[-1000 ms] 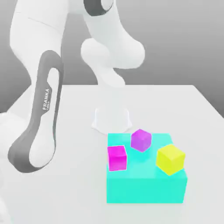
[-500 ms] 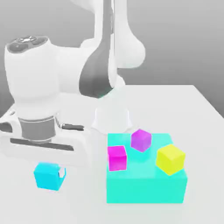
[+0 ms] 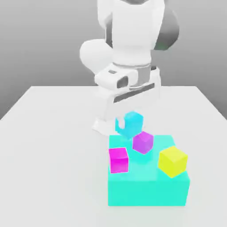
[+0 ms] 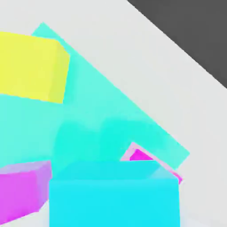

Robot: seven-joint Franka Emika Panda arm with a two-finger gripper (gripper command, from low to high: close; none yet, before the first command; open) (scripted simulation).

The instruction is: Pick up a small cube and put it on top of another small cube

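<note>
Your gripper (image 3: 126,120) had the small cyan cube (image 3: 130,124) clenched, hanging level with an upright edge towards the exterior camera, no real long axis, just above the purple cube (image 3: 142,142).

exterior high, hand view perhaps close, overhead

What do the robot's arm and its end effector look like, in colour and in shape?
The arm is glossy white, built of rounded, bulky segments, with a dark grey patch near its upper right in the exterior view. A grey metallic ring sits at the wrist. Below it, the end effector has a boxy white body with a dark slot along its side.
</note>
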